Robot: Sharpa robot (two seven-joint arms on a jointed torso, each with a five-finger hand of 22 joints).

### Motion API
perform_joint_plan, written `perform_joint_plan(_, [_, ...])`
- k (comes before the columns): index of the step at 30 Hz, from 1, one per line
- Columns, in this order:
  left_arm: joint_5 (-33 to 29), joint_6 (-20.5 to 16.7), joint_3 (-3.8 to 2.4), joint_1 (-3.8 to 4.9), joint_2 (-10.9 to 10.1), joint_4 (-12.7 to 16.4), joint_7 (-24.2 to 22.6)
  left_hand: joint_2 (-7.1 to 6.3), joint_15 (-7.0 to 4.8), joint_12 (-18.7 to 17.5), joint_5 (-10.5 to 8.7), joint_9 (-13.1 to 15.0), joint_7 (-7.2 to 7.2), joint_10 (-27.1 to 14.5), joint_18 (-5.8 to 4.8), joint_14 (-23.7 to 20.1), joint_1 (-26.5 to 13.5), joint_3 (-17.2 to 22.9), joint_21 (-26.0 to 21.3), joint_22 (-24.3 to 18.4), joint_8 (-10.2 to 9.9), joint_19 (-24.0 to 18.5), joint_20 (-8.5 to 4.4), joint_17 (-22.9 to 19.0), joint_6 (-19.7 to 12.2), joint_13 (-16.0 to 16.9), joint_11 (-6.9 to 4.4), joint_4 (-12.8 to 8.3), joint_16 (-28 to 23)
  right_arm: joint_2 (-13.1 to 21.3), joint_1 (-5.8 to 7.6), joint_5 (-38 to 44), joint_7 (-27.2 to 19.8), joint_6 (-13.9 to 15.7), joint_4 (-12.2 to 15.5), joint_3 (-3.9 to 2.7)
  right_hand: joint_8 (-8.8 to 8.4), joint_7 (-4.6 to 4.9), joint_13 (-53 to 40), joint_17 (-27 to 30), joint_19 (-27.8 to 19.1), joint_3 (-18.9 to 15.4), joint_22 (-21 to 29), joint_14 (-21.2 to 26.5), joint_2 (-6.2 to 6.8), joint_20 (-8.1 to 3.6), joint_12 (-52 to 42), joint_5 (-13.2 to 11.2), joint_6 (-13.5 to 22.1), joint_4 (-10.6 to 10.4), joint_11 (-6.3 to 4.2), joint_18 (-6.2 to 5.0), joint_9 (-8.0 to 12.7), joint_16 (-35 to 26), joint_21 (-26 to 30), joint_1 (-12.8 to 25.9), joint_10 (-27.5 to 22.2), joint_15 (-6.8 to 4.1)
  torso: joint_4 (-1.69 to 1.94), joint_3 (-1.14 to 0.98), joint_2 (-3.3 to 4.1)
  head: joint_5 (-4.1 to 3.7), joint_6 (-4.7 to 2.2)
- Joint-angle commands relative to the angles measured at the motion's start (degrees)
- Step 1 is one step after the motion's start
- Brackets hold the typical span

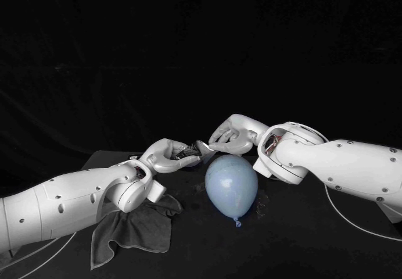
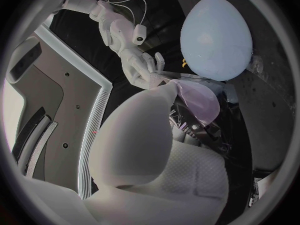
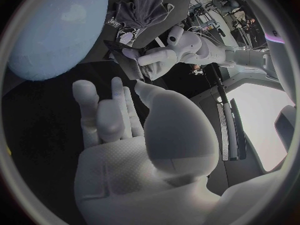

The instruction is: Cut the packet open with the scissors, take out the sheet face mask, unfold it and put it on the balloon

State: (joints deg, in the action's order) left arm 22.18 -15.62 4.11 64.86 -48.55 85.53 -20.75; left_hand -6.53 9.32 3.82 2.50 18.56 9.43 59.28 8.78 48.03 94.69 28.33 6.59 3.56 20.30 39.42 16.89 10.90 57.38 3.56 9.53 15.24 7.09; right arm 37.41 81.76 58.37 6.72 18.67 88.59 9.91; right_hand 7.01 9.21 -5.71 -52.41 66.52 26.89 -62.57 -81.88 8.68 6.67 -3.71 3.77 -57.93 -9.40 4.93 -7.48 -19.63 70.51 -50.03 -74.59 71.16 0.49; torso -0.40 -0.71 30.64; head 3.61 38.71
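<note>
Hovering beside the balloon [image 1: 231, 183], left hand [image 1: 170, 156] pinches the sheet mask [image 2: 199, 101]; right hand [image 1: 230, 138] touches it, grip unclear. A tug could tear it or roll the balloon.

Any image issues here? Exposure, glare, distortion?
Head view: black table merges into dark backdrop; balloon shows a soft highlight, no hard glare. Left wrist view: fisheye bows straight edges; left hand looms beside the translucent sheet. Right wrist view: same bowing; right hand looms, balloon cropped at the rim.

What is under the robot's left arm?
A crumpled grey cloth lies on the black table. The left arm covers part of it; that part cannot be seen.
</note>
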Motion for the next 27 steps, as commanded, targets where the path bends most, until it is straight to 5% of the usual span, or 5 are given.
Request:
perform_joint_plan(1, [0.0, 0.5, -0.11, 0.14, 0.1, 0.1, -0.3, -0.09, 0.31, -0.3, 0.24, 0.7, 0.25, 0.0, -0.77, 0.1, -0.2, 0.3, -0.2, 0.1, 0.3, 0.4, -0.14, -0.1, 0.3, -0.1, 0.34, 0.0, -0.4, 0.0, -0.06, 3.3, 0.5, -0.1, 0.4, 0.0, 0.3, -0.1, 0.0, -0.2, 0.3, 0.1, -0.2, -0.4, 0.38, -0.05, -0.1, 0.2, -0.5, 0.6, 0.01, -1.07, -0.1, 0.4, -0.4, -0.7, 0.4, -0.04, -0.01, -0.02, 0.01, 0.0, 0.05])
perform_joint_plan(10, [0.0, 0.6, -0.11, 0.15, 0.2, -0.1, 0.3, -0.15, 0.27, -0.3, 0.25, 0.8, 0.38, 0.0, -0.85, 0.2, -0.3, 0.7, -0.2, 0.1, 0.4, 0.5, -0.14, -0.1, 0.2, -0.1, 0.26, -0.1, -0.4, 0.0, -0.07, 5.1, 0.5, 0.5, 1.2, 0.0, 0.39, -0.11, 0.0, 0.0, 0.4, 0.4, -0.3, -0.4, 1.32, -0.14, -0.1, 1.7, -0.6, 0.9, -0.02, -1.06, -0.1, 0.5, -0.3, -0.6, 0.7, -0.08, 0.01, -0.02, 0.0, -0.05, 0.1])
perform_joint_plan(27, [0.3, 0.8, -0.11, 0.16, 0.3, -0.2, 1.0, -0.19, 0.24, -0.3, 0.25, 0.9, 0.44, 0.1, -0.9, 0.2, -0.3, 0.9, -0.2, 0.1, 0.5, 0.7, -0.15, -0.1, 0.2, 0.0, 0.23, -0.2, -0.5, -0.7, -0.07, 7.2, 2.5, 0.3, 0.7, -0.01, 0.55, -0.12, 0.4, 0.8, 0.4, 2.9, -0.7, -0.3, 3.34, -0.24, 0.0, 9.6, -0.7, 2.2, -0.07, -1.05, -0.3, 0.6, -0.1, -0.4, 1.0, -0.13, 0.01, -0.01, 0.01, 0.01, 0.19])
